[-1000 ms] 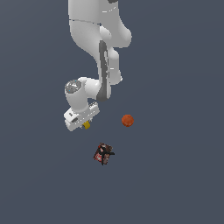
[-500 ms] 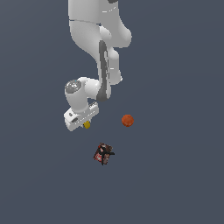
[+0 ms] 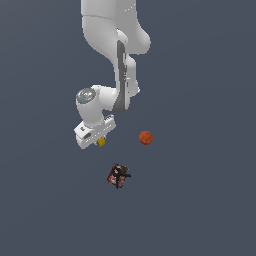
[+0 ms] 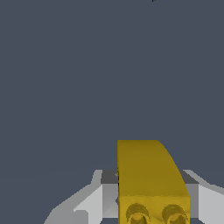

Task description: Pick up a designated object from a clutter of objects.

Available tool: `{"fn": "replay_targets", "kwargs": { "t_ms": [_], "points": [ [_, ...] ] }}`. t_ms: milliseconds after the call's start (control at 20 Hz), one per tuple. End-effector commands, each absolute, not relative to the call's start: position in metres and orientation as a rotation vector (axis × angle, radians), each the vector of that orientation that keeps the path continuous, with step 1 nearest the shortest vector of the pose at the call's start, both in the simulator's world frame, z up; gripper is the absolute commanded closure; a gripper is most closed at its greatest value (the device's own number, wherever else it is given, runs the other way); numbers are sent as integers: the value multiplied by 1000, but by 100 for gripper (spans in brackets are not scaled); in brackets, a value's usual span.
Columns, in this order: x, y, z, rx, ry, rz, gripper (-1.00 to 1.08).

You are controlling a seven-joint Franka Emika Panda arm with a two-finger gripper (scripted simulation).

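Gripper (image 4: 153, 205) low over the floor, fingers (image 4: 94, 203) flanking the yellow block (image 4: 148, 175) on both sides, grey pads right against its side faces in the wrist view; looks clamped on it, though actual contact pressure hard to confirm. In the exterior view only a sliver of yellow block (image 3: 101, 142) peeking out under the white hand (image 3: 92, 131), at roughly 9 o'clock from the orange-red ball (image 3: 145, 137) and about 11 o'clock from the dark red-black patterned box (image 3: 118, 175). Ball and box both well apart from the hand, no contact with either. Cannot tell whether the block rests on the floor or is just off it. Judged step: securing the grasp and starting the lift. To do it well: hold the squeeze firm before any upward motion, block sits between the pads with its studded end toward the camera and curved top face up, so grip on the flat sides only; lift straight up, no sideways drift toward 3 o'clock where the ball sits; slow start to catch any slip or rotation in the pads; no wrist twist until clear of the floor. Main risk: small piece pivoting out if held near one edge.
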State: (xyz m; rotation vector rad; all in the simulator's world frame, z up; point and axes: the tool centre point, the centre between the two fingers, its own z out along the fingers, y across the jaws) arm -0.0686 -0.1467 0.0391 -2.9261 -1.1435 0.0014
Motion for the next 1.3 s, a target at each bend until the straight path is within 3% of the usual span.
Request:
{"fn": "replay_targets", "kwargs": {
  "t_ms": [0,1250],
  "points": [
    [-65,-138,50,-2926,-1146,1,108],
    [-9,35,268,-2925,-1148,2,108]
  ]
}}
